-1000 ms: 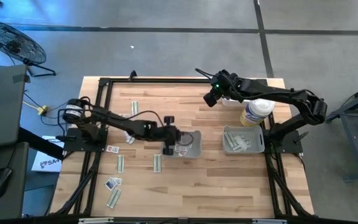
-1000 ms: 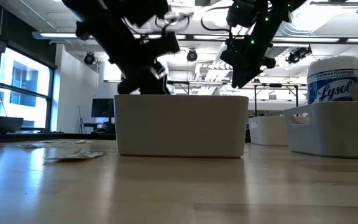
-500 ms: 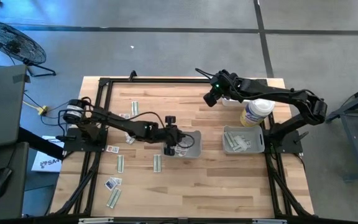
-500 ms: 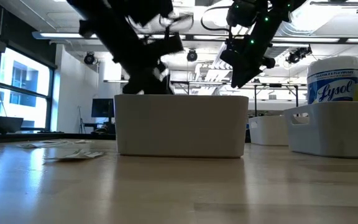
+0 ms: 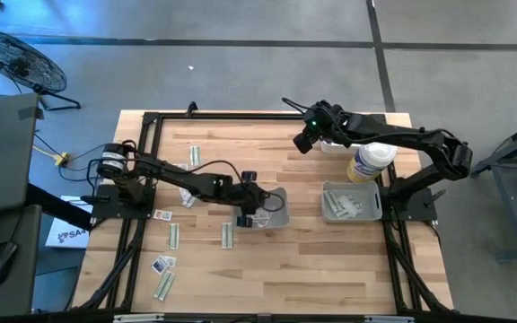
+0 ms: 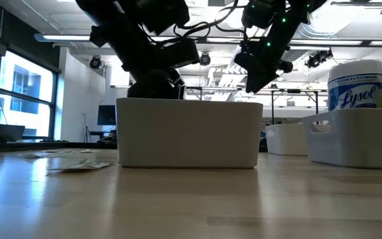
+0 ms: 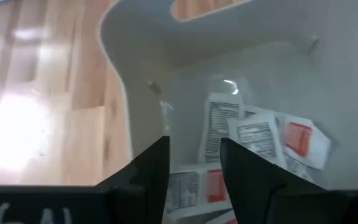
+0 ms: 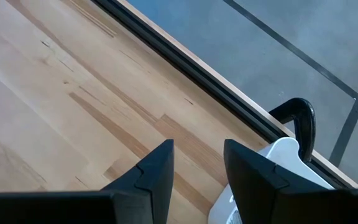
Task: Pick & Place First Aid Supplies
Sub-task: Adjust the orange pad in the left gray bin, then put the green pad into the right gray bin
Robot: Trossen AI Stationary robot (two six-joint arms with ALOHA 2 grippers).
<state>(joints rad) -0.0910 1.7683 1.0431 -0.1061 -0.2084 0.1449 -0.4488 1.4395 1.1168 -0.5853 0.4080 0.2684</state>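
The first aid supplies lie partly loose on the table's left half: pale strips (image 5: pixel 174 235) and small white squarish packets (image 5: pixel 162 264). Several white packets with dark and red print (image 7: pixel 257 134) lie in the grey middle tray (image 5: pixel 276 213). My left gripper (image 7: pixel 194 165) is open and reaches down into this tray near its left wall, above the packets, with nothing between its fingers. In the low view it stands behind the tray's wall (image 6: pixel 188 133). My right gripper (image 5: pixel 305 142) hangs open over the table's far part, holding nothing. My left gripper slants down into the middle tray, its fingers (image 7: pixel 151 168) close to the tray's inner wall (image 7: pixel 126 106). Whether a finger touches the wall or the packets below, I cannot tell.
A white bottle (image 5: pixel 369 161) stands at the far right. In front of it a second grey tray (image 5: pixel 352 202) holds several strips. More strips (image 5: pixel 196 154) lie at the far left. Bare wood lies between the two trays and along the near edge.
My left gripper has sunk a little deeper into the middle tray. The tray has shifted slightly on the table toward the left edge.
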